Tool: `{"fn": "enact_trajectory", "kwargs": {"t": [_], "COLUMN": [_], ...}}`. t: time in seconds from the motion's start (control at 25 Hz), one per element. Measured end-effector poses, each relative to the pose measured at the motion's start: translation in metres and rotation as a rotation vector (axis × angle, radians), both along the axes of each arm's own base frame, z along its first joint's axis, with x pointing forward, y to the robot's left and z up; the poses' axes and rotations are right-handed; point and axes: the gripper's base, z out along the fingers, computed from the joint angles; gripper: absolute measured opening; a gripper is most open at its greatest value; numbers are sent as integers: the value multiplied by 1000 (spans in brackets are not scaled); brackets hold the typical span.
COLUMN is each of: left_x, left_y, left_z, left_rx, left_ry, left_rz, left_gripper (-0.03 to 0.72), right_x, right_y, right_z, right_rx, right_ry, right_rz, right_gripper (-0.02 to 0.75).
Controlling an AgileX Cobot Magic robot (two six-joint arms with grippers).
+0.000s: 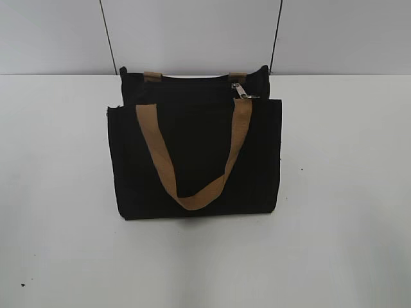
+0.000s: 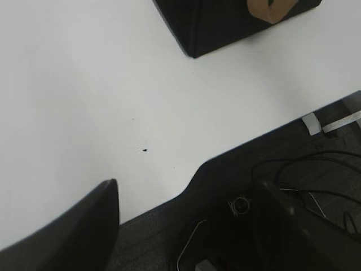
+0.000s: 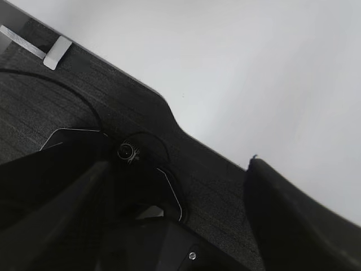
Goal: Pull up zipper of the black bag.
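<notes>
While moving near the table's near edge, both arms out of the exterior shot. Black bag [image 1: 196, 154] upright mid-table [image 1: 347, 192], front pocket panel facing camera, well apart from either gripper. Front tan handle [image 1: 192, 160] drooped in a U over the pocket panel; rear handle tabs [image 1: 153, 76] just showing at the top edge. Zipper [image 1: 239, 90] at the top right of the bag's mouth, silver pull lying just above the front handle's right end, near the bag's right corner.

Left gripper [image 2: 192, 226]: fingers [image 2: 96, 220] spread wide, nothing between them, hanging over the table edge and the dark floor [image 2: 316, 169] below. Bag corner plus a bit of tan handle visible at the top of that wrist view, far from the fingers. Small dark speck [image 2: 145, 150] on the white surface.

Right gripper [image 3: 169, 214]: fingers [image 3: 287, 220] likewise apart and empty, over the table edge; only white tabletop beyond, no bag in its view. Cables [image 3: 84, 107] and a strip of pale tape [image 3: 56, 52] on the floor.
</notes>
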Motion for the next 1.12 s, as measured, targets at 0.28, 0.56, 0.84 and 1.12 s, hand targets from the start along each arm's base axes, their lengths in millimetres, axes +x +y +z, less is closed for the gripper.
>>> {"fn": "enact_trajectory", "kwargs": {"t": [0.28,0.56,0.84,1.12], "left_x": [-7,-2,3,3], "left_y": [1,-3,-7,-7], "left_z": [-18,-35,-41,-42], "left_rx": [27,32,8,6], "left_ry": [4,14,-33,-33], "left_rz": [-63,-89,-105,-106], "left_gripper": [564,564,564,564], "right_x": [-1,3,3,3], "right_y": [-2,-1,-1,-1], "right_z": [-14,-19,-19,-19], "right_rx": [13,22,20,12], "right_ry": [-37,-61,-62,-70], "right_rz": [-11,-19,-19,-8], "right_gripper": [549,549,549,549]}}
